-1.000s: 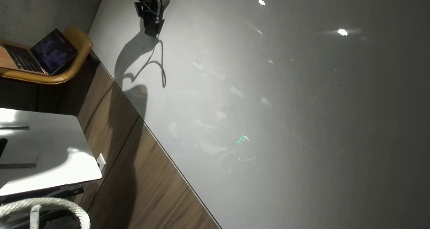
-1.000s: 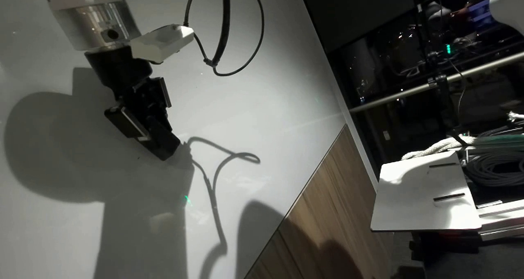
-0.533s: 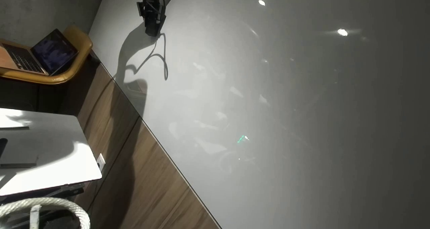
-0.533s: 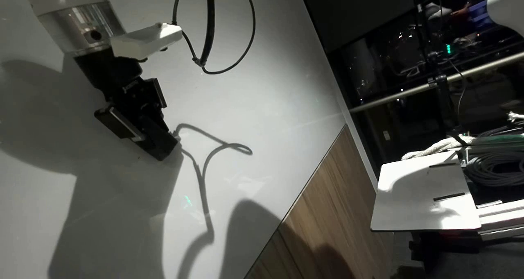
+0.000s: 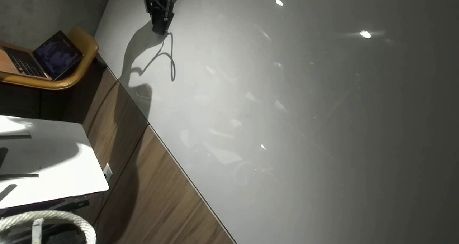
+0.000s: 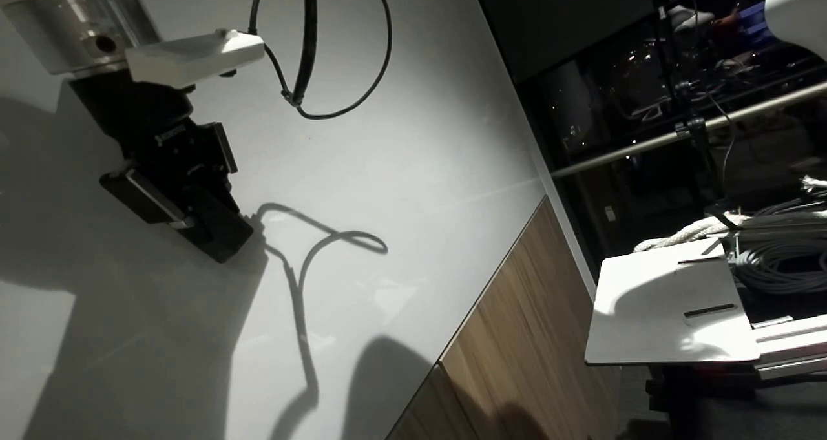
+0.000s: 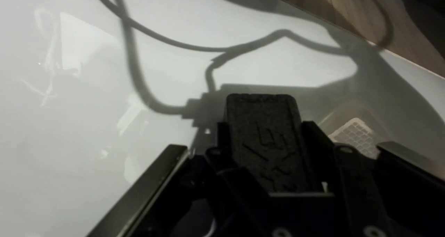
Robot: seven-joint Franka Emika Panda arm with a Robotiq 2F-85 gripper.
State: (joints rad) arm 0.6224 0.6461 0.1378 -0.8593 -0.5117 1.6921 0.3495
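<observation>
A dark block [image 7: 267,146] held in my gripper, and a white surface [image 6: 439,156]

I have my gripper [image 7: 266,127] clamped on the dark block, with its fingers [image 7: 316,136] along two opposite sides and the block's rounded end jutting out past them. The face toward my wrist view is rough and blackish, scored with short, darker lines. I cannot tell whether the block and the glossy white surface touch. In an exterior view my gripper slants down and to the right, below a white housing [image 6: 194,59] and a metal collar [image 6: 71,26]. A black cable [image 6: 310,39] hangs in a loop beside the housing, and its shadow [image 6: 298,301] falls on the white surface just past the block. Pale marks [image 7: 73,42] lie on that surface in the wrist view; whether they are smears or reflections I cannot tell.

Along a straight edge the white surface meets wooden panelling [image 6: 510,285], and in an exterior view a small wall outlet [image 5: 107,172] sits in the wood. Well apart from my gripper, a tan chair [image 5: 86,45] carries an open laptop [image 5: 57,56]. A pale slotted panel [image 6: 646,304] shows in both exterior views, with thick white rope [image 6: 688,232] near it and coiled grey cord [image 6: 756,269] just beside.
</observation>
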